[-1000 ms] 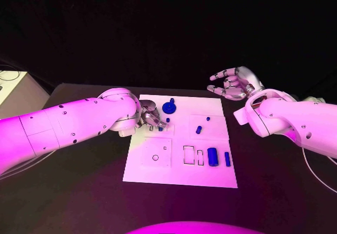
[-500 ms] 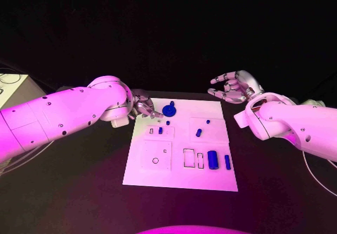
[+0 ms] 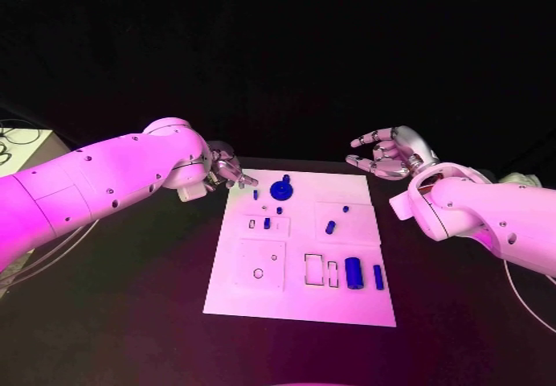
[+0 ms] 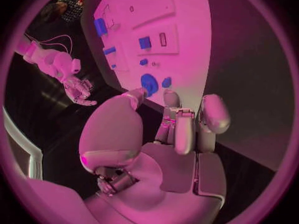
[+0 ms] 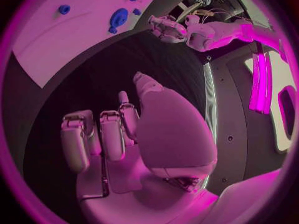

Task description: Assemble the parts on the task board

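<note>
Task board (image 3: 348, 301) partly filled — round blue part (image 3: 282, 190) at 12 o'clock, several slots empty. Left hand (image 3: 226, 173) and right hand (image 3: 388, 154) both empty, fingers loosely apart — assembly unfinished.

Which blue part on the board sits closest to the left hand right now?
The small blue piece at the task board's far left corner, just left of the large round blue part. It lies nearest the left hand.

Flat black matte table (image 3: 116, 322), spread wide and dark out to its far edge. Beside its far left corner, a pale boxy cabinet top (image 3: 26, 149), partly cut off by the picture's edge. Across that top, thin dark looped cables (image 3: 12, 129), tangled loosely.
</note>
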